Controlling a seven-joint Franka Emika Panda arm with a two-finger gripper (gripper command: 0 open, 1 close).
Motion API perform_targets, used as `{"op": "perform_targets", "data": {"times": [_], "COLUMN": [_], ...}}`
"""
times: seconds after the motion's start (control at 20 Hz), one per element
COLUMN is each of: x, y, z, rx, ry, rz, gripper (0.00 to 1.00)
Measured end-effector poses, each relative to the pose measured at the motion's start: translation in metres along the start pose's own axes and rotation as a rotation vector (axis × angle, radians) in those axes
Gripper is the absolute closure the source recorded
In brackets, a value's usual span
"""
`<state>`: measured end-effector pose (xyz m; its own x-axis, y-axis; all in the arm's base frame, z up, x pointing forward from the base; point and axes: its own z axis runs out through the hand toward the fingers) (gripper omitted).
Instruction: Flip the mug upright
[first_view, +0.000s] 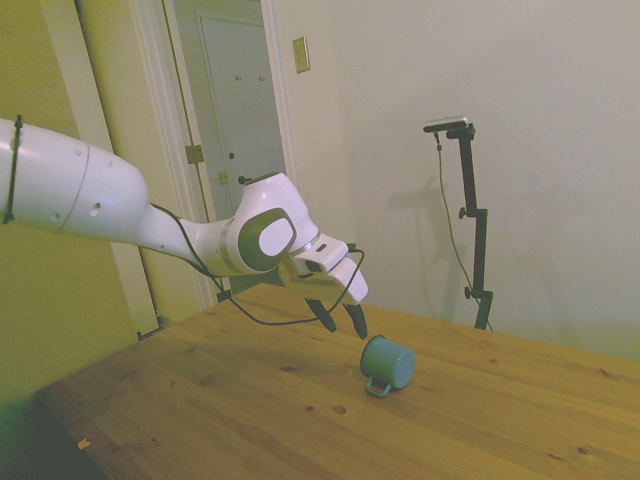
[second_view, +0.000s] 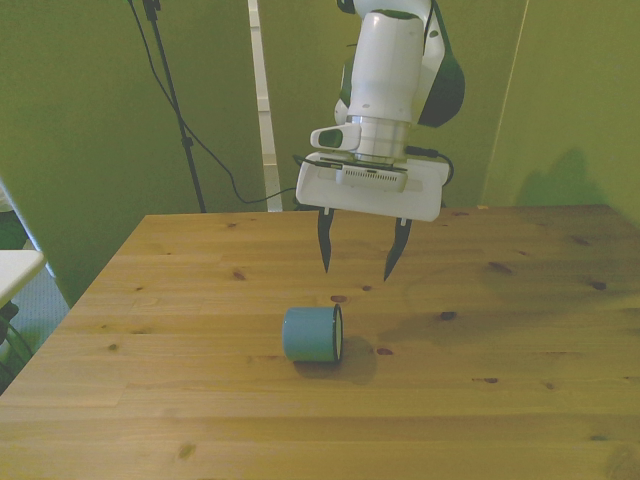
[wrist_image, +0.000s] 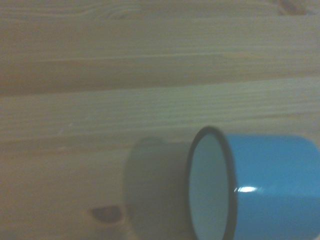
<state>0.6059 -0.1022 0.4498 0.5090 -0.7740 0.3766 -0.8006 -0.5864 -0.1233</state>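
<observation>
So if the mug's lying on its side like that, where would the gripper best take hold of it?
Probably at the rim, coming down from above. The mug lies on its side, open mouth toward the front view's right, so one finger could slip inside and the other press the outer wall. The open gripper hangs above it. The handle looks too thin.

Overall light: you get dim, soft indoor light with a yellow-green cast in every view.
Shadows: you see the mug (second_view: 312, 334) cast a soft shadow on the table (second_view: 150, 400) toward the front view's right; fainter shadows lie on the wall in the side view.
Glare: you find one small white glint on the mug's side in the wrist view.
Focus: your wrist view is soft and grainy; the other two are mildly hazy.
</observation>
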Motion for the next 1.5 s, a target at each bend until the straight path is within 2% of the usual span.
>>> {"op": "perform_targets", "data": {"times": [0.5, 0.8, 1.0, 1.4, 1.45, 1.5], "x": [-0.015, -0.017, -0.015, -0.014, -0.013, -0.012], "y": [-0.044, -0.047, -0.045, -0.043, -0.044, -0.044], "z": [0.032, 0.059, 0.066, 0.083, 0.085, 0.087], "rx": [-0.191, -0.312, -0.382, -0.468, -0.474, -0.476], "ry": [0.216, 0.313, 0.377, 0.451, 0.458, 0.463], "rz": [0.001, 0.025, 0.031, 0.038, 0.039, 0.039], "gripper": [0.00, 0.00, 0.00, 0.00, 1.00, 1.00]}}
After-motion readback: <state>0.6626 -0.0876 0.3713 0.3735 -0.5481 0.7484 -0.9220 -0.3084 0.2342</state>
